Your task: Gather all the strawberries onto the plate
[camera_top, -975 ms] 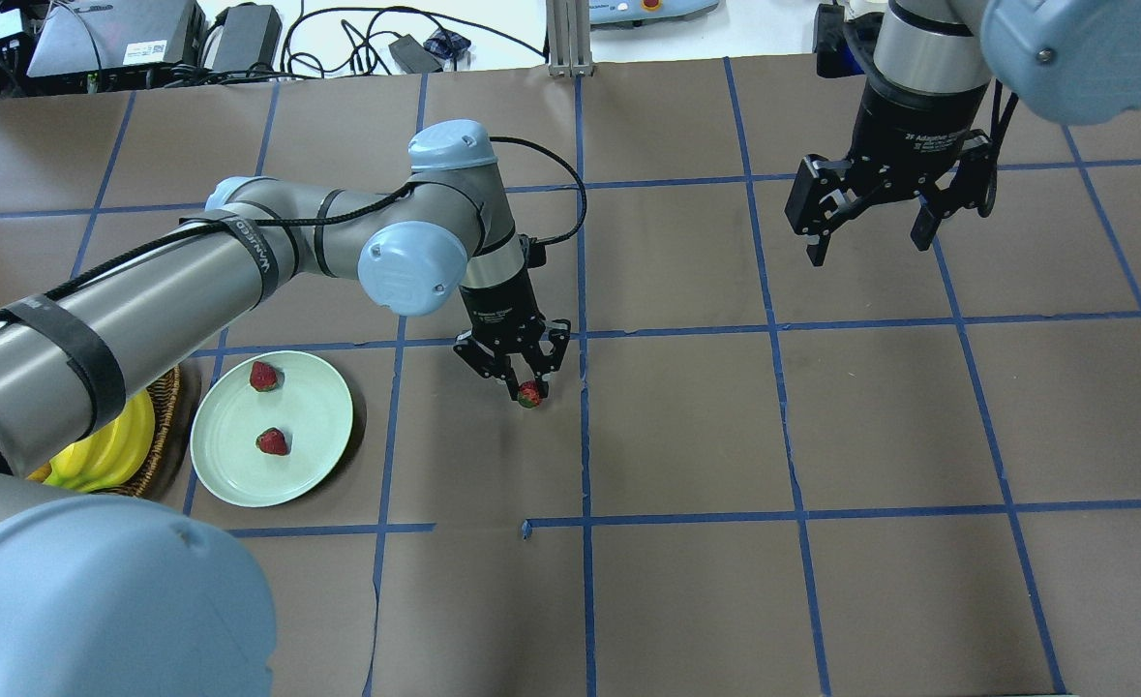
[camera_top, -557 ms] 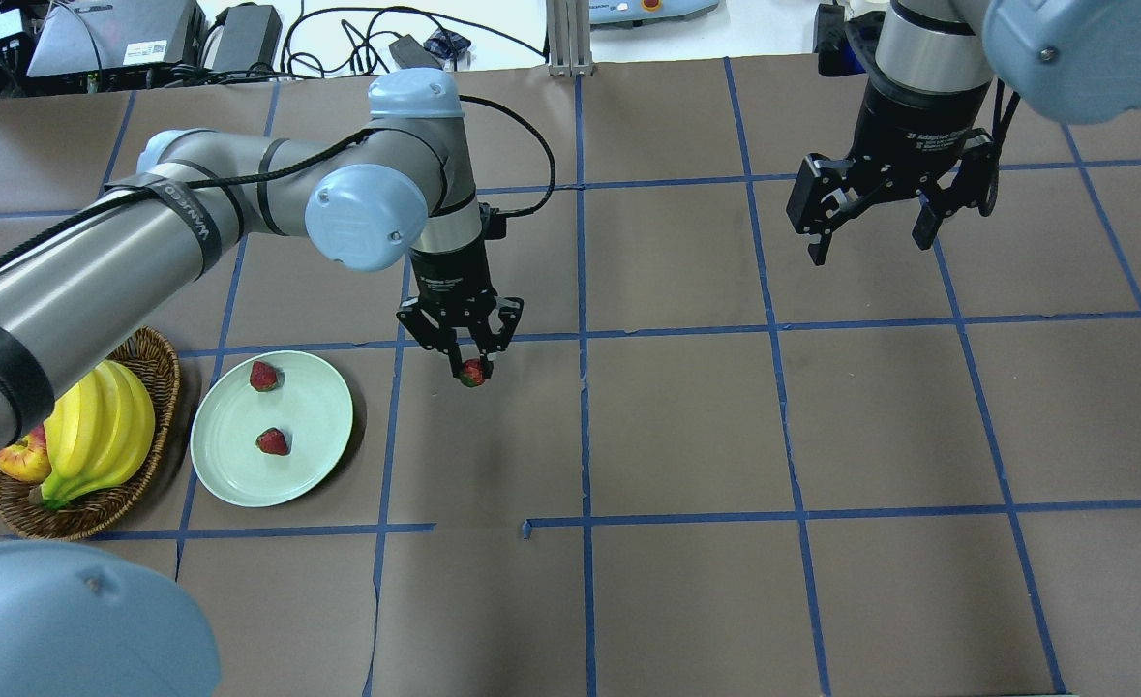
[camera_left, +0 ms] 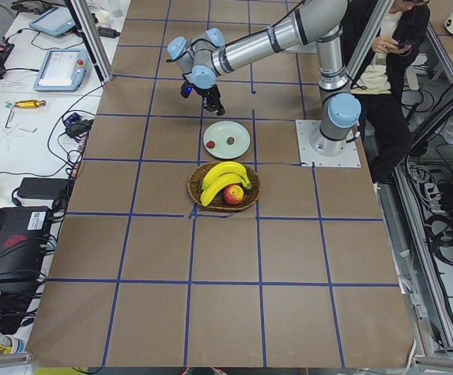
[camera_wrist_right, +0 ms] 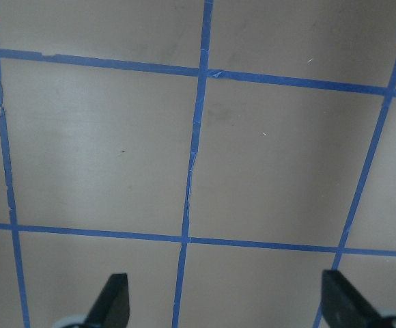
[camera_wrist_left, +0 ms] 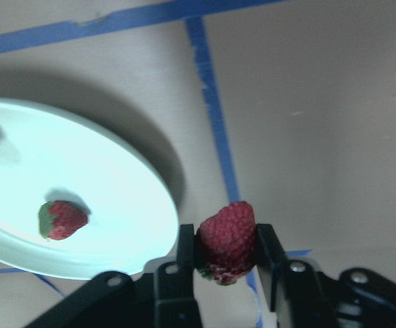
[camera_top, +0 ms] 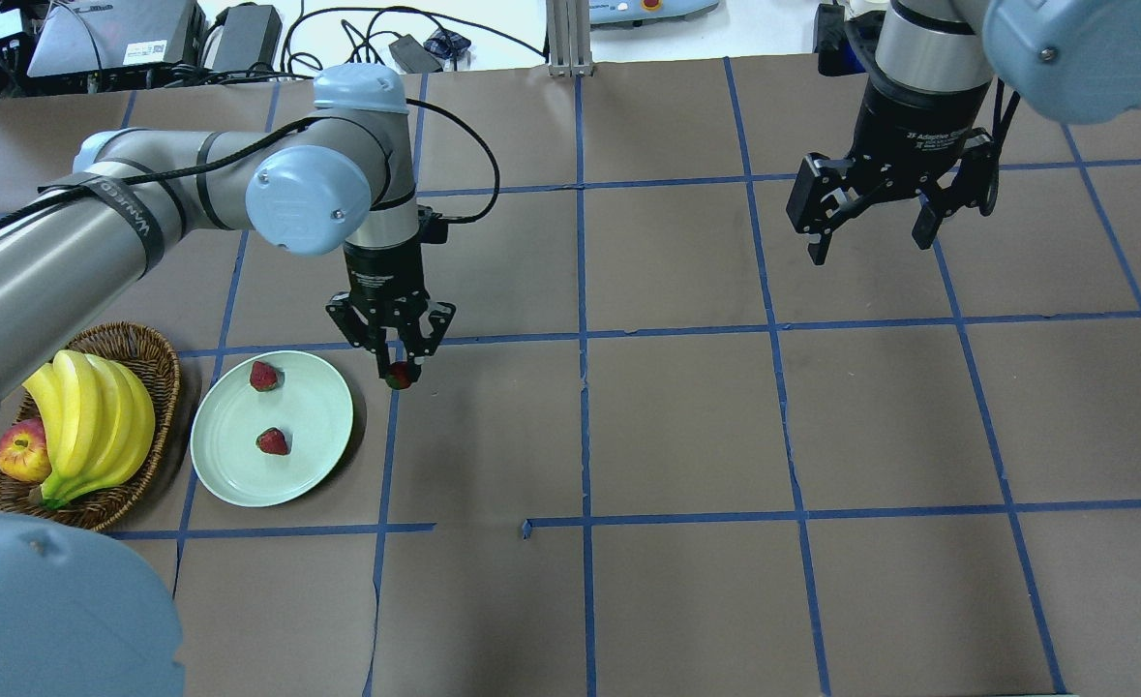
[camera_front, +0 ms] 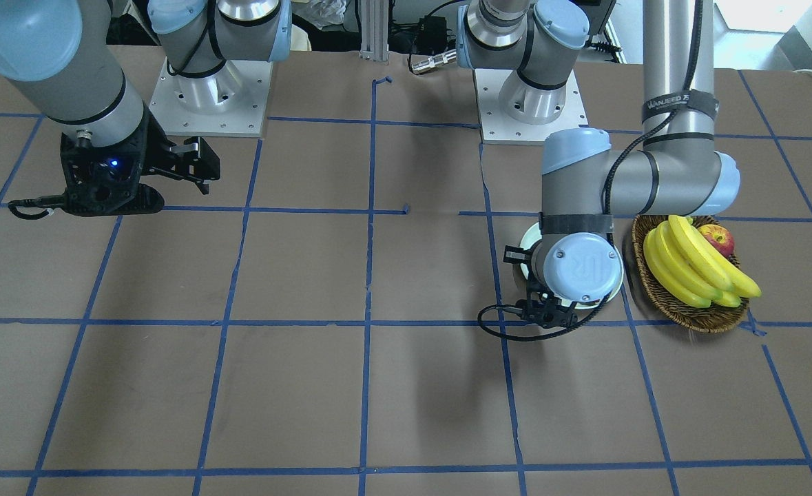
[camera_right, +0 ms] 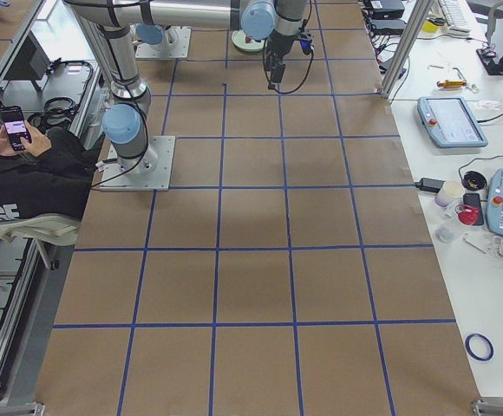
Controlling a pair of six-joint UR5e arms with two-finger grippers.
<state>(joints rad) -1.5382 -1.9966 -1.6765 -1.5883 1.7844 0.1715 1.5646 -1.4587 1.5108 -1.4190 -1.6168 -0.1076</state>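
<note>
The left gripper [camera_top: 398, 372] is clamped on a strawberry [camera_wrist_left: 227, 236], pinching it between its two fingertips. In the wrist view the strawberry is deep red and pebbled. A fringe of green cap is tucked toward the gripper's palm, and the rounded tip points away from it. The fruit fills the narrow gap between the fingers.

It hangs above the brown table [camera_top: 686, 426], over a blue tape line [camera_top: 388, 436] and just to the right of the plate [camera_top: 314, 411]. It is beside the plate's rim, not above its surface.

The pale mint plate is round and shallow and carries two more strawberries. The far berry [camera_top: 263, 376] lies close to the far rim, and the middle berry [camera_top: 273, 441] lies near the centre with its cap turned left.

To the left of the plate and almost touching it sits a wicker basket [camera_top: 162, 360] with bananas [camera_top: 96, 426] and an apple [camera_top: 20, 455].

Well apart at the far right, the right gripper [camera_top: 868, 247] hangs with its jaws spread wide and nothing between them, over bare taped squares.
</note>
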